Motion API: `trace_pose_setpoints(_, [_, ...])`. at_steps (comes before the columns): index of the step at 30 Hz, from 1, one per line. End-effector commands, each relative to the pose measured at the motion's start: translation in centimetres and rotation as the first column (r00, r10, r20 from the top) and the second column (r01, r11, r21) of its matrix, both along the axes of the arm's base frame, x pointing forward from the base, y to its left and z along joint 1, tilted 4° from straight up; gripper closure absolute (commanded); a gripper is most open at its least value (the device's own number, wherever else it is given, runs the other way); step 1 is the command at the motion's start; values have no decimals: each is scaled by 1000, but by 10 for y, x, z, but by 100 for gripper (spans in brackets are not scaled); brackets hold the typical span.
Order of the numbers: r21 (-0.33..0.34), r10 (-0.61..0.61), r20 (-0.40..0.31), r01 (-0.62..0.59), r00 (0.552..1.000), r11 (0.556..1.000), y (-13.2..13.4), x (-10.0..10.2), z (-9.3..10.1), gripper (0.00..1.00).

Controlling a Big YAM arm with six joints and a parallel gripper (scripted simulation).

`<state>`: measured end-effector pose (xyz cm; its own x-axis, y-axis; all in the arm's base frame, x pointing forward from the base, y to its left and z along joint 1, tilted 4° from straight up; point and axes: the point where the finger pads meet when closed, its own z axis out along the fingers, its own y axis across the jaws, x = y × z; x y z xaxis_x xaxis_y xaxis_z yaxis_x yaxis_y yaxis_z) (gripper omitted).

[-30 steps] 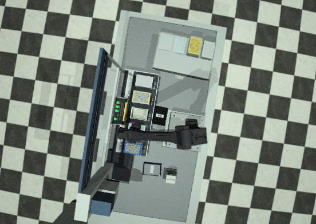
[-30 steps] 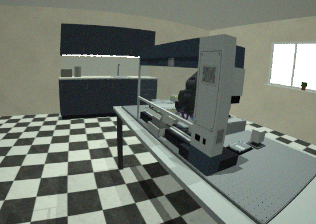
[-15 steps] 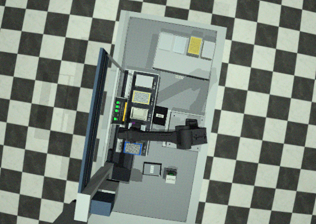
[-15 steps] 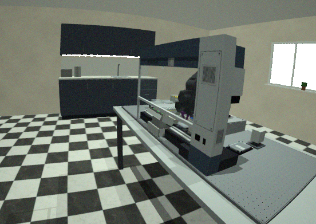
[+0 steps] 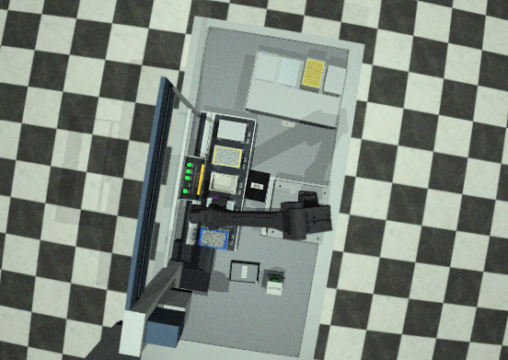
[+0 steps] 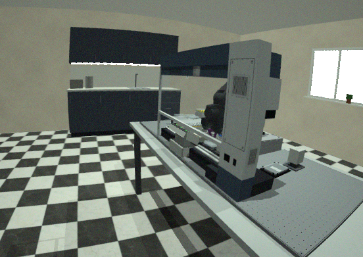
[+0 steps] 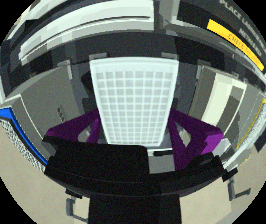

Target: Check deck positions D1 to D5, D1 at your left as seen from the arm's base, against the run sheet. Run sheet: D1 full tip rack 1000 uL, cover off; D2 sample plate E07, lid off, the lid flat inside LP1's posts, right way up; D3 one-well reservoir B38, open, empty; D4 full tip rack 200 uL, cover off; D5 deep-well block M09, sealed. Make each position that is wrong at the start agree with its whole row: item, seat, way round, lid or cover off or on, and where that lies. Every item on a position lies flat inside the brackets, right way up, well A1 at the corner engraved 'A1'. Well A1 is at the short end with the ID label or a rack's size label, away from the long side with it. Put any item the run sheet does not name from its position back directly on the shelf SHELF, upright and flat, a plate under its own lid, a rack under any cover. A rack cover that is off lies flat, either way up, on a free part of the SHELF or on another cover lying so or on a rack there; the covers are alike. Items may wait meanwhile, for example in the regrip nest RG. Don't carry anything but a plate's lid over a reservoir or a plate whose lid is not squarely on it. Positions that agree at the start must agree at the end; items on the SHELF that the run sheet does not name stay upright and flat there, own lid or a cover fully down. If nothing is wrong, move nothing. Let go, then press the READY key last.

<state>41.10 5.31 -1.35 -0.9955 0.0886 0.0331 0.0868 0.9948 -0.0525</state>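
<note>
In the overhead view my arm reaches left across the deck row, and my gripper (image 5: 219,203) is over the second position from the near end. In the wrist view its purple fingers are shut on the long sides of a white gridded well plate (image 7: 132,98). I cannot tell whether a lid is on the plate. A blue-framed tip rack (image 5: 213,238) sits one position nearer. A pale open reservoir (image 5: 224,181), a yellow-framed tip rack (image 5: 227,156) and a white-topped block (image 5: 231,130) sit farther along. The position under my gripper is mostly hidden by the arm.
The shelf (image 5: 296,87) at the far end holds a yellow rack (image 5: 314,73) and several white items. A black labelled pad (image 5: 258,186) lies beside the reservoir. A small nest (image 5: 244,271) and the green key (image 5: 274,280) lie near the front. The tall instrument housing (image 6: 246,116) borders the deck.
</note>
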Motion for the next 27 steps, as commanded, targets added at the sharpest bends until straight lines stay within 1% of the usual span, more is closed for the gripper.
trace_pose_setpoints(1, [0,-2,19,2,1000,1000,-4,7,0,100])
trace_pose_setpoints(4, [0,-2,21,2,1000,1000,-4,8,-1,100])
trace_pose_setpoints(7, [-1,-1,12,1,1000,1000,-4,5,-5,100])
trace_pose_setpoints(11, [0,-2,17,2,1000,1000,-4,6,-4,100])
trace_pose_setpoints(12, [2,-2,36,2,999,1000,-3,13,2,100])
trace_pose_setpoints(17, [-1,-1,13,1,1000,1000,-4,5,-7,100])
trace_pose_setpoints(19, [0,-1,19,1,1000,1000,-4,6,-3,100])
trace_pose_setpoints(20, [5,0,42,0,999,1000,1,16,6,100])
trace_pose_setpoints(27, [5,0,42,0,999,1000,1,16,6,100])
